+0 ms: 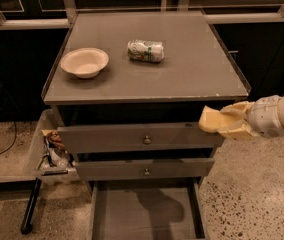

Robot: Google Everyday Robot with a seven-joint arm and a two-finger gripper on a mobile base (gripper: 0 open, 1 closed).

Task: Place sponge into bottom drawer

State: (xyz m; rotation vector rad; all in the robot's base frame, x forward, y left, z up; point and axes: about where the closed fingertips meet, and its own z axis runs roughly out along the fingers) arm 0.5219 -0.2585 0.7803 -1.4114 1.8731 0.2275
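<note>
Cabinet (147, 79): 1 grey unit with a flat matte top, a thin raised rim and 3 drawers. Bottom drawer (147, 214) is pulled out: a wide shallow grey tray with a flat floor, low sides and a shadow across the floor. Above it are 2 flat grey drawer fronts (132, 136), each with 1 small round knob (147, 140). Speckled floor (252, 194) lies all around. 1 pale bin (32, 154) of clutter sits by the cabinet's left side.

My gripper (227, 120) comes in from the right and hangs at the cabinet's front right corner, level with the top drawer front. Its 2 yellowish fingers (238, 107) are clamped on the sponge (209, 120), 1 above and 1 below. The jaws are apart only by the sponge's thickness.

Bowl (84, 62): 1, cream, round, shallow and smooth, on the left of the top. The sponge is 1 pale yellow soft block with curved edges, in the air above and right of the bottom drawer. Can (146, 50): 1, metal, lying on its side near the bowl.
</note>
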